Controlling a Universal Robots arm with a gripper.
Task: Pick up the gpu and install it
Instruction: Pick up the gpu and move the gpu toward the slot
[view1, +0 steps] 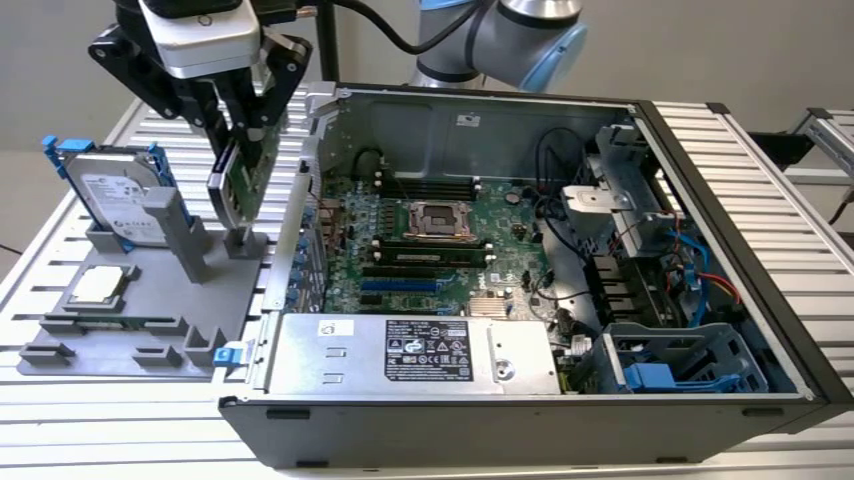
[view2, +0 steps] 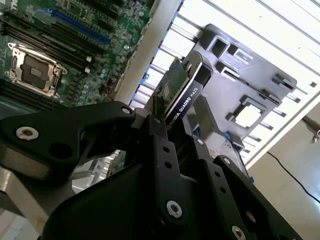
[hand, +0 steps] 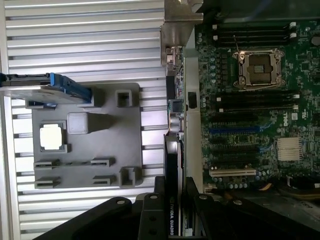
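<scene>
While the jaws clench the gpu (view1: 238, 175), held upright at the edge of the holder (view1: 220, 295) just beside the open case (view1: 507, 430), the pick-up looks in hand and the install not begun; seating it would call for aligning its edge with the blue slot (hand: 235, 130).

gpu (view1: 239, 188) upright in tool (view1: 246, 135), nr PC case (view1: 534, 432)

Ribbed metal table (view1: 747, 150) w/ bright light on its slats. Plain grey wall (view1: 721, 50) behind; tan floor (view2: 300, 150) w/ black cable (view2: 292, 176).
</scene>
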